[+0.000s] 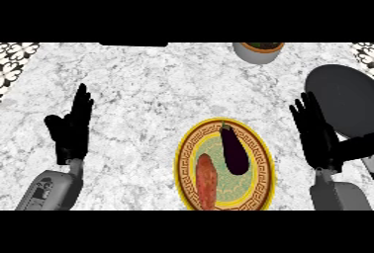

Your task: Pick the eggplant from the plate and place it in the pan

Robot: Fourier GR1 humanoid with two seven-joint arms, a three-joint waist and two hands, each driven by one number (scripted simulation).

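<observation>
Fingers straight and held together, our left hand [70, 129] and right hand [315, 132] held nothing; the eggplant [234, 149] lay on the plate [184, 148], the pan [343, 99] beside our right hand.

Eggplant [234, 149] on plate [187, 148], right of sweet potato [207, 181]; pan [343, 99] right-rear of plate; pot [258, 52] at tabletop [146, 89] rear.

A white bench [161, 99] veined with grey marbling carries a plate [187, 157] rimmed in yellow, banded in dark red with a gold key pattern, pale green at its centre. On it lie a dark purple eggplant [234, 150] and an orange-red vegetable [207, 180]. The pan [343, 96] is dark grey. Both hands, left [71, 131] and right [315, 136], are black.
</observation>
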